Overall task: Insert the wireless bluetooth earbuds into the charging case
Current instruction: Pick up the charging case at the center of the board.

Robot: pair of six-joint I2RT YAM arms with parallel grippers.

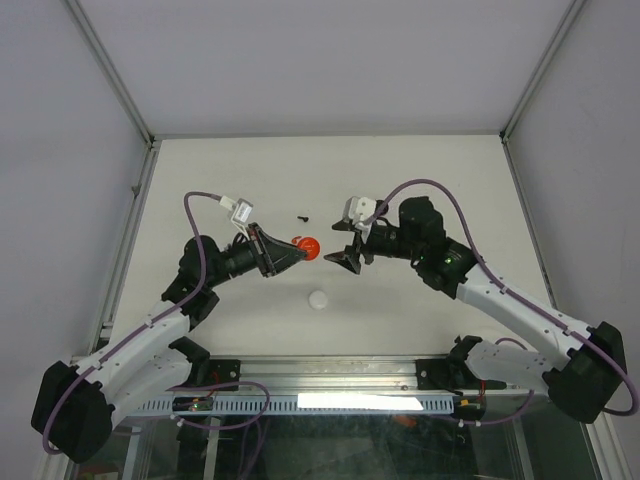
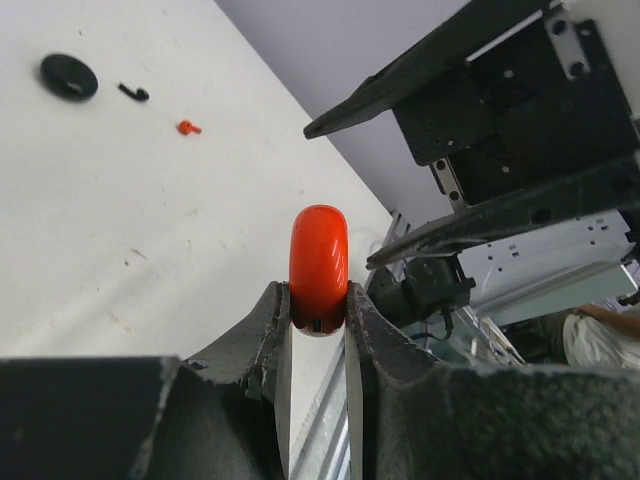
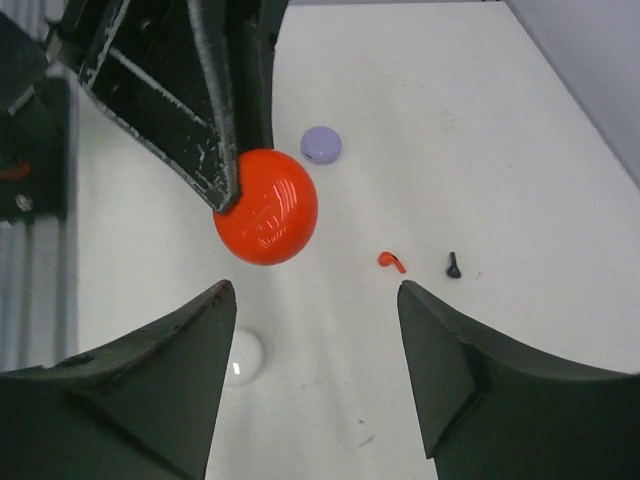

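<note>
In the right wrist view, the orange-red case [image 3: 266,206] at centre is glossy. The lavender case [image 3: 321,144] is above it and the white case [image 3: 243,357] at lower left. The red earbud [image 3: 392,262] and black earbud [image 3: 454,265] lie on the white table [image 3: 520,150]. The left wrist view shows the black case [image 2: 69,76] at upper left.

The right hand's [image 3: 315,300] finger [image 3: 150,390] half hides the white case [image 3: 247,358]; overhead the black earbud [image 1: 302,215] is tiny.

Lab test cell: white table [image 1: 420,170] walled by plain panels [image 1: 330,60] in aluminium framing [image 1: 113,72]
</note>
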